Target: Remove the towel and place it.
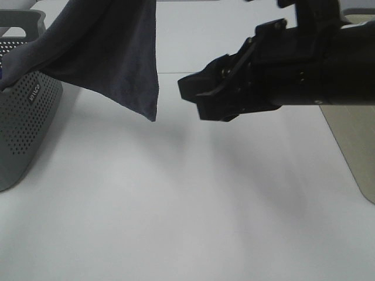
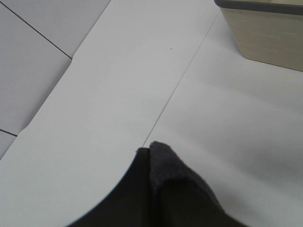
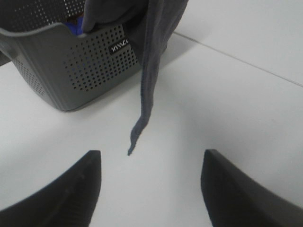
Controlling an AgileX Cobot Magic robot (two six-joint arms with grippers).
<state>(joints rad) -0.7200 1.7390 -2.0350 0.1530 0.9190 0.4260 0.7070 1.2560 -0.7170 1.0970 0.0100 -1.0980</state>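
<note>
Well, the white surface (image 1: 176,205) spreads under everything, with a thin seam running across it. The towel (image 1: 111,52) is the largest thing on it: dark charcoal terry, hanging from above the top edge of the high view. My left end effector (image 2: 147,153) is closed on a fold of it; in the left wrist view the grey cloth bunches right at the tips of my dark fingers, above bare surface. From there the towel falls in a wide sheet. One side lies over the rim of the grey basket (image 1: 29,117), and the other narrows to a corner that hangs free beside the basket's wall.

My right end effector (image 1: 193,98) reaches in from the right of the high view, jaws standing apart with nothing between them. It points at that hanging corner and is near it but not touching. In the right wrist view the corner dangles beyond my two fingers, roughly in line with the gap between them, with the grey basket behind it.

The grey basket is perforated, stands at the left edge, and has a small white logo on its wall. Inside it, beneath the draped towel, a bit of blue cloth (image 3: 75,26) shows. A beige basket (image 1: 351,134) stands at the right edge, well apart from the towel; I cannot see into it.
</note>
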